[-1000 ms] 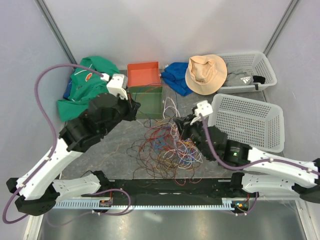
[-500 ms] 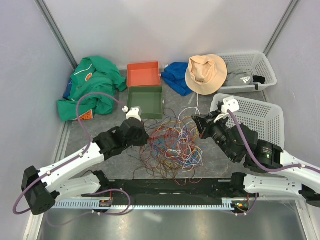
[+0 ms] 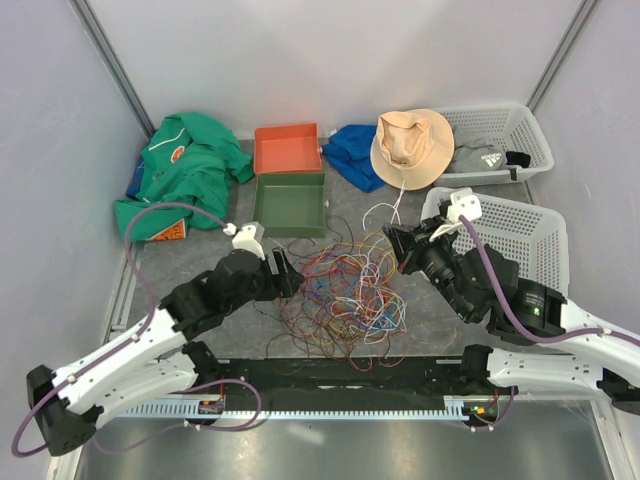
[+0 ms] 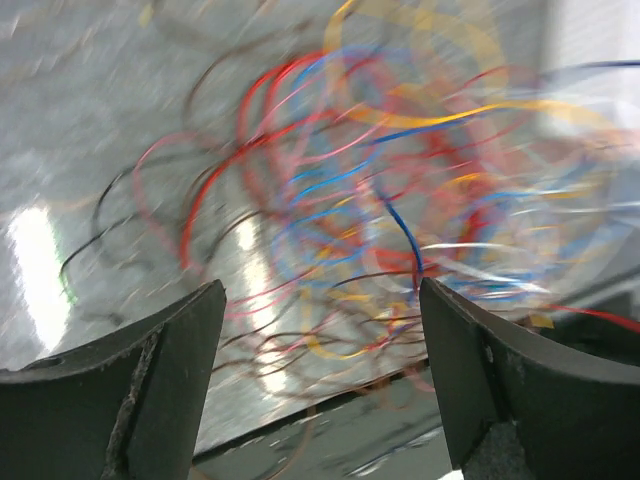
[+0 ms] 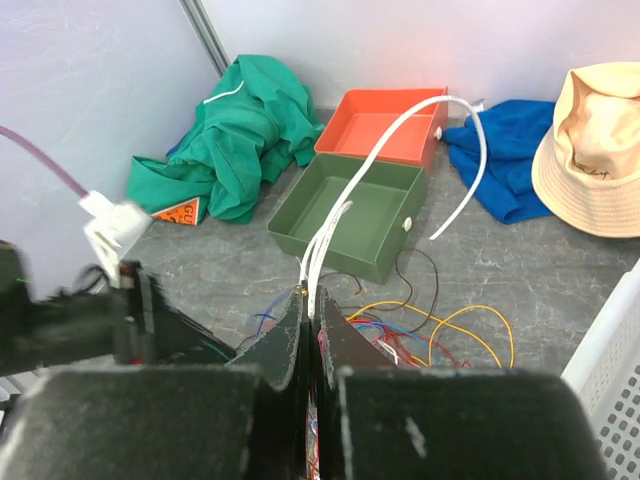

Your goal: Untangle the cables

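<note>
Grey desk centre: tangled heap of thin multicoloured cables (image 3: 345, 290). Right gripper (image 5: 311, 315) pinches white strands (image 5: 322, 240), seemingly for extraction; left gripper (image 4: 320, 330), gaping wide, should next pin the heap.

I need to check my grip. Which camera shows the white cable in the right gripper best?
Right wrist: the white cable rises clearly from the shut right gripper. The top view shows only a thin loop; the left wrist view is too blurred to pick it out.
</note>
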